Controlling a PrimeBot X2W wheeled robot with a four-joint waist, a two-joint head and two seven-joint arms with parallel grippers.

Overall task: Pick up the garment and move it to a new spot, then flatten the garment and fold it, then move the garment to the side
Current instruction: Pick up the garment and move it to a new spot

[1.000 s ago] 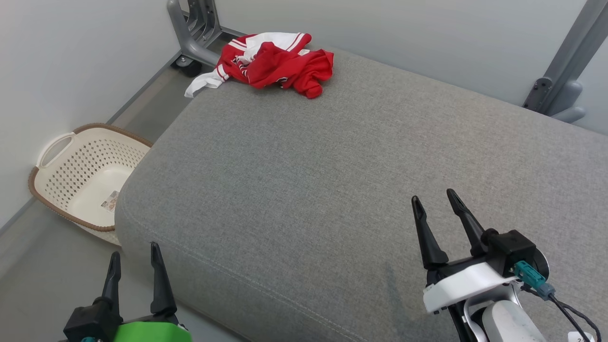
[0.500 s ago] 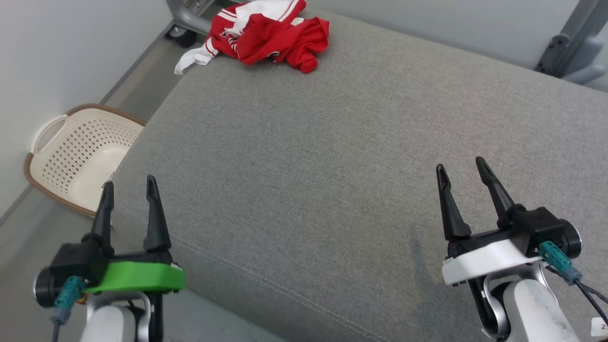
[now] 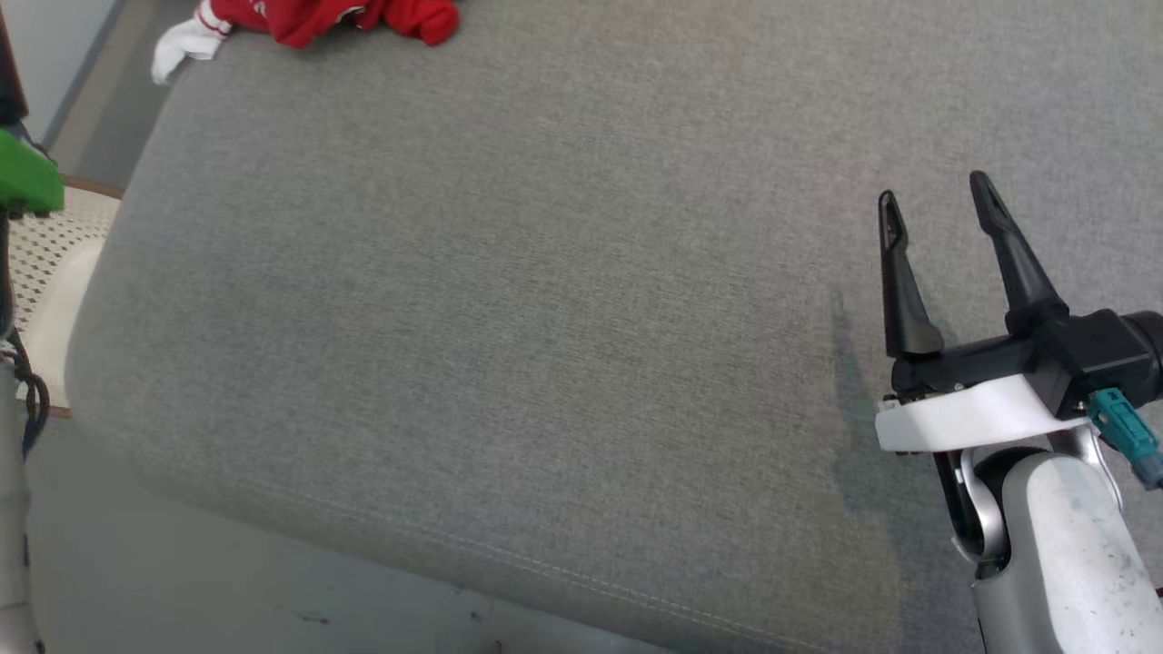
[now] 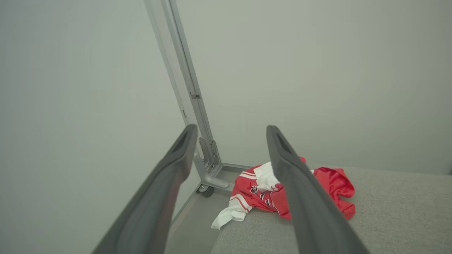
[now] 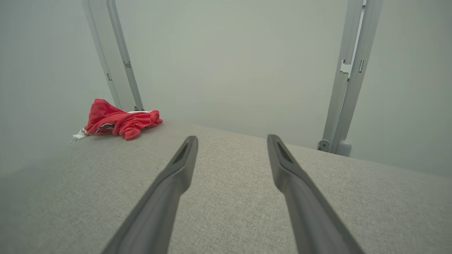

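Observation:
The garment [image 3: 336, 14] is a crumpled red jersey with white trim, lying at the far left corner of the grey cushion [image 3: 509, 300]; one white sleeve [image 3: 186, 41] hangs over the edge. In the left wrist view the garment [image 4: 328, 183] lies ahead and below my left gripper [image 4: 231, 128], which is open, empty and raised above the cushion. The left arm's green mount [image 3: 27, 182] sits at the head view's left edge. My right gripper [image 3: 936, 188] hovers open and empty over the cushion's right side, far from the garment [image 5: 120, 121].
A cream perforated basket [image 3: 54, 236] stands on the floor left of the cushion. Grey metal frame posts [image 4: 183, 81] [image 5: 348, 88] rise behind the cushion against a pale wall. The cushion's broad middle is bare fabric.
The camera has tilted down and turned, so the garment now sits at the top edge. The left arm has risen to the view's left edge; the right gripper has advanced. Both stay open.

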